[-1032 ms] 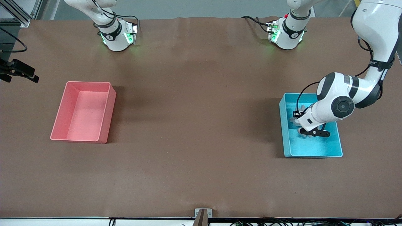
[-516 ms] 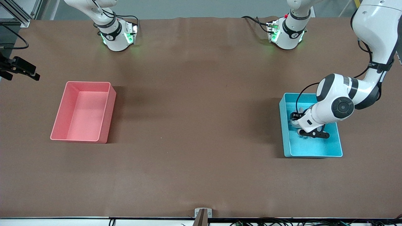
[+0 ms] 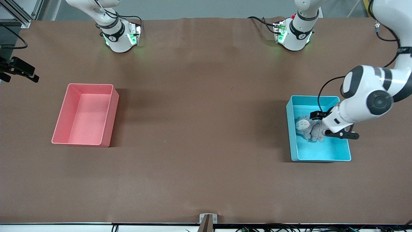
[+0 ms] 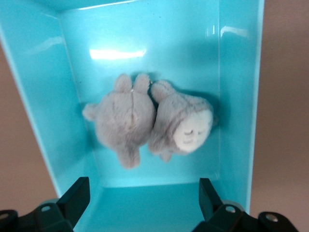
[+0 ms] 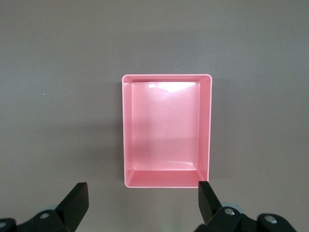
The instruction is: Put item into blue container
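Observation:
A grey plush toy with a pale sleeping face lies on the floor of the light blue container, toward the left arm's end of the table. In the left wrist view the plush toy rests free inside the blue container. My left gripper hangs open over the container, apart from the toy, with nothing between its fingers. In the front view the left gripper is over the container's edge beside the toy. My right gripper is open and empty, high over the table by the pink bin.
A pink bin of the same size stands empty toward the right arm's end of the table; in the right wrist view the pink bin shows from above. Brown table surface lies between the two bins.
My left gripper has opened, risen and drawn away toward the left arm's end of the table. The plush toy, hidden under the hand before, now lies uncovered in the blue container.

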### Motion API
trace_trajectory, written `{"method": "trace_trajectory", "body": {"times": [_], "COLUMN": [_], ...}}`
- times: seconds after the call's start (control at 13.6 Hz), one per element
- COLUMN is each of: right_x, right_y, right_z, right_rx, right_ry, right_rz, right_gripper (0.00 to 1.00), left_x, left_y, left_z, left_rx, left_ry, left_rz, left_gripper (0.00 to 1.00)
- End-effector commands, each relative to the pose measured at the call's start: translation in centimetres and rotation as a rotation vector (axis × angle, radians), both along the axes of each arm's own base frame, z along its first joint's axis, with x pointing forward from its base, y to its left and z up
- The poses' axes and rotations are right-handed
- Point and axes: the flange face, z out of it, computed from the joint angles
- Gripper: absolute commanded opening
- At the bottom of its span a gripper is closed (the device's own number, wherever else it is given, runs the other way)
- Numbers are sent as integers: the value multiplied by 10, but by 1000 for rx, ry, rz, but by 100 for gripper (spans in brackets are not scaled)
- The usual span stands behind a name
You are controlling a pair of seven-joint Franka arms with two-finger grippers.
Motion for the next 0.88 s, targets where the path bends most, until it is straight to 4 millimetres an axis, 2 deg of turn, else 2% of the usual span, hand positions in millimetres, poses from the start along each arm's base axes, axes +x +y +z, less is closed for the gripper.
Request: {"method": "trace_trajectory", "body": {"times": [0.0, 0.22, 0.52, 0.81], "right_x": [-2, -6, -9, -7], "right_y": [-1, 2, 3, 5], "right_z": [5, -1, -6, -8], "right_rx": [-15, -8, 1, -1], "right_ry": [-9, 40, 59, 45], "right_rz": [11, 22, 23, 27], "right_gripper": [100, 100, 100, 100], "left_x": [-17, -21, -11, -14], "left_y": [19, 26, 32, 34], "left_z": [57, 115, 194, 246], "left_rx": [-37, -28, -34, -29], "left_ry": [-36, -88, -138, -170], "left_rz": [19, 60, 89, 98], "left_gripper": [99, 100, 100, 100]}}
